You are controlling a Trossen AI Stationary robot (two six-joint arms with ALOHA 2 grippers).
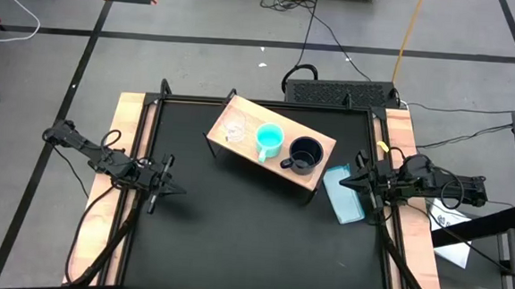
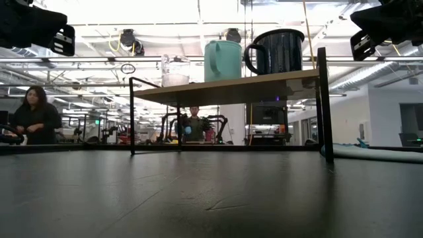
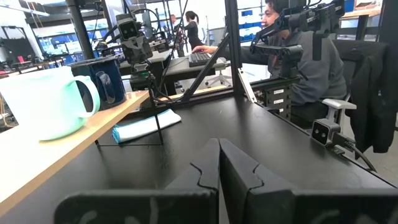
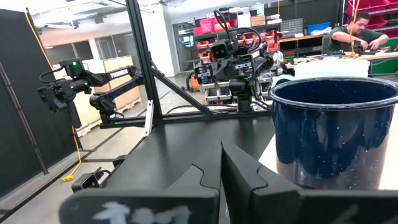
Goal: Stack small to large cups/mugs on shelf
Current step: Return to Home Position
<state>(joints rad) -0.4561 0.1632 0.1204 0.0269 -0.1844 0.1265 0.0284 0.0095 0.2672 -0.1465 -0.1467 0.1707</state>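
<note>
- high view: a light wooden shelf (image 1: pixel 241 115) on dark legs sits slantwise on the far half of the black table (image 1: pixel 251 243).
- three vessels stand on it in a row. a small clear cup (image 1: pixel 234 130) is nearest the left arm, a turquoise mug (image 1: pixel 269 141) with a handle is in the middle, and a larger dark mug (image 1: pixel 304 154) with a handle is nearest the right arm.
- a flat light-blue rectangular item (image 1: pixel 344 195) lies on the table just beside the shelf's right end.
- the left gripper (image 1: pixel 179 191) hovers over the table's left side, well apart from the shelf.
- the right gripper (image 1: pixel 345 179) hangs at the table's right edge, by the light-blue rectangular item. it is near the dark mug but not touching it.
- low view: all three vessels stand upright on the shelf top, side by side, growing in size from the clear cup to the dark mug.
- both arms hang high in the upper corners. a person (image 2: pixel 36 116) shows in the room at the left, and a second person (image 2: pixel 193 124) is seen beneath the shelf board.
- left wrist view: the left gripper's two dark fingers (image 3: pixel 199 180) are pressed together with nothing between them. the turquoise mug and the dark mug stand on the shelf off to one side, and the right arm shows beyond them.
- right wrist view: the right gripper's fingers (image 4: pixel 205 177) are also pressed together and empty. the dark mug, deep blue and speckled here, stands close beside them on the shelf.
</note>
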